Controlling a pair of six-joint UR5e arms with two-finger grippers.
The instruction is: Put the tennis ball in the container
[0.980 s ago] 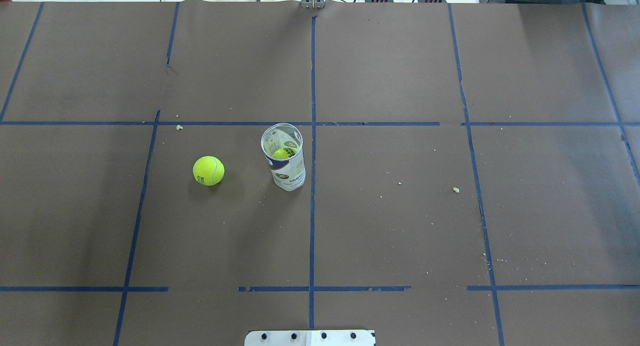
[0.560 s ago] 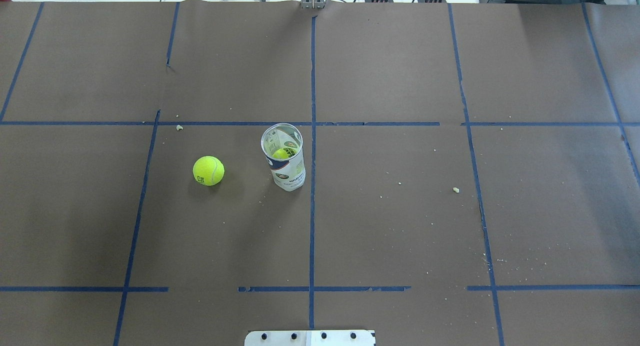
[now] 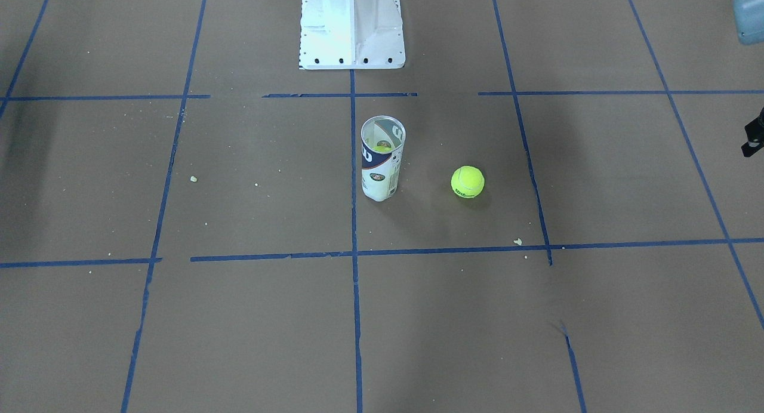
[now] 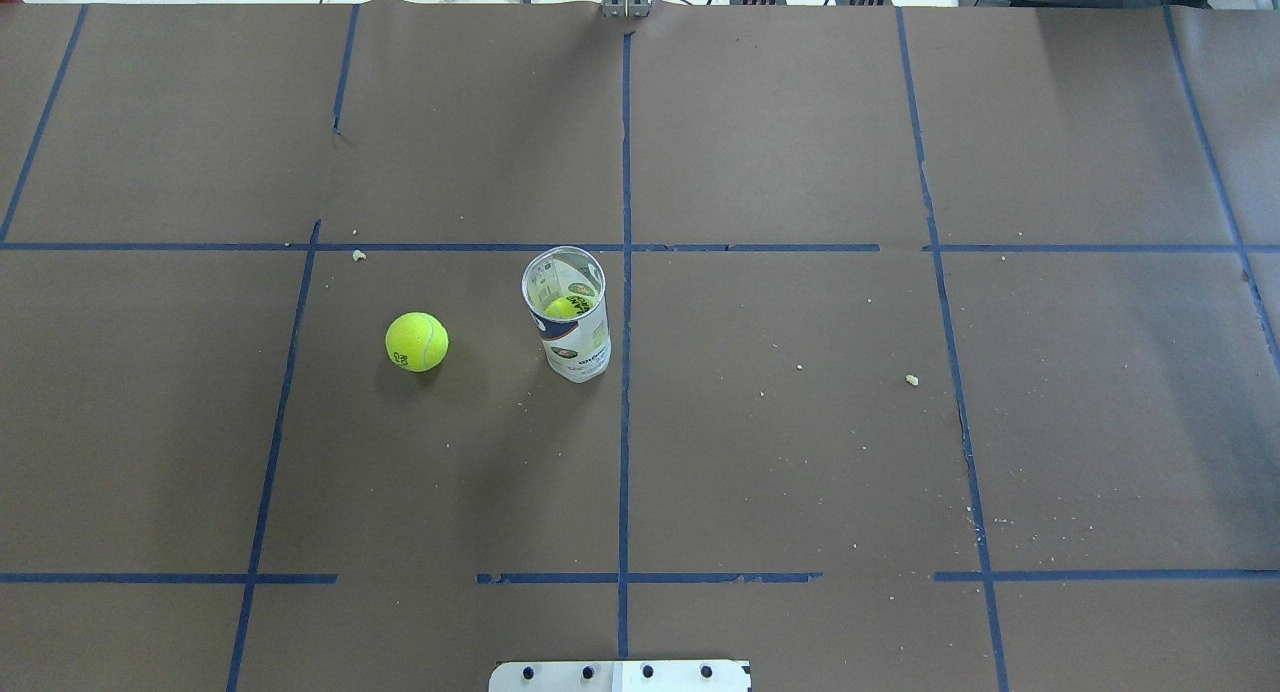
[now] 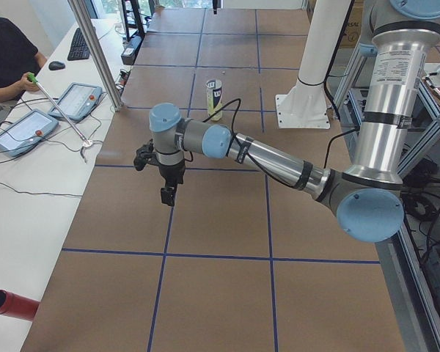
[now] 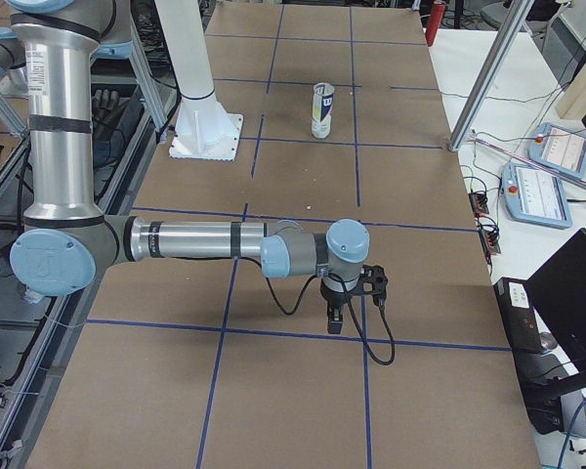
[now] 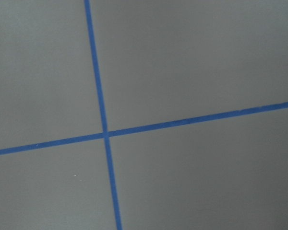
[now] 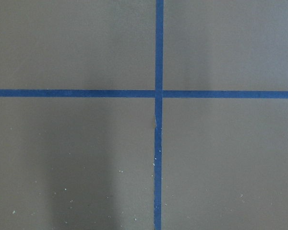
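The yellow-green tennis ball [image 4: 417, 341] [image 3: 467, 181] lies on the brown paper. A short way to its right in the overhead view, the clear container [image 4: 566, 312] [image 3: 382, 157] stands upright with its mouth open and another yellow-green ball inside. My left gripper [image 5: 166, 195] hangs over the table far from both, toward the table's left end. My right gripper [image 6: 335, 321] hangs over the opposite end. Each shows clearly only in a side view, so I cannot tell whether either is open or shut. Both wrist views show only paper and blue tape.
The white robot base [image 3: 352, 28] [image 4: 620, 675] stands at the table's near edge in front of the container. Blue tape lines grid the paper, which has scattered crumbs. An operator [image 5: 7, 55] sits at a side bench with tablets. A red cylinder [image 5: 11, 304] lies by the table's corner.
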